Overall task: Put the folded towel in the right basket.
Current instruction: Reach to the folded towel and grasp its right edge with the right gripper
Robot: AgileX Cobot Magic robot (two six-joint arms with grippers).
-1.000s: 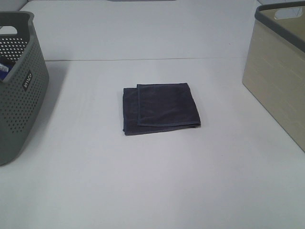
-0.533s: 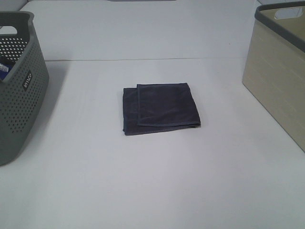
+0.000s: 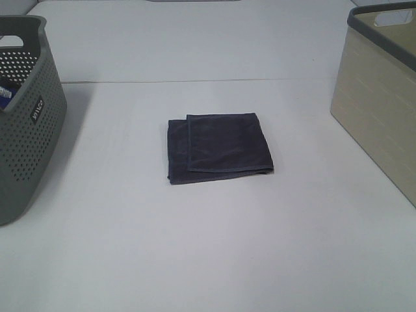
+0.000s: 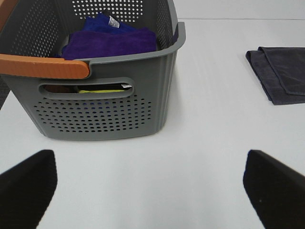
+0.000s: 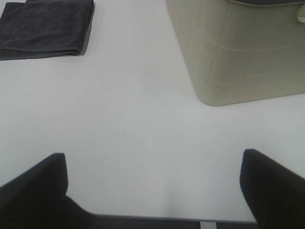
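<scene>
A dark grey folded towel (image 3: 218, 147) lies flat in the middle of the white table. It also shows in the left wrist view (image 4: 282, 73) and in the right wrist view (image 5: 46, 27). The right basket (image 3: 380, 97) is beige with a grey rim and stands at the right edge; the right wrist view (image 5: 240, 52) shows its wall. My left gripper (image 4: 151, 188) is open and empty, well short of the towel. My right gripper (image 5: 153, 186) is open and empty near the table's front edge. Neither arm shows in the high view.
A grey perforated basket (image 3: 26, 117) stands at the left edge. In the left wrist view it (image 4: 102, 102) has an orange handle and holds purple and blue cloths (image 4: 112, 39). The table's front edge (image 5: 143, 220) shows in the right wrist view.
</scene>
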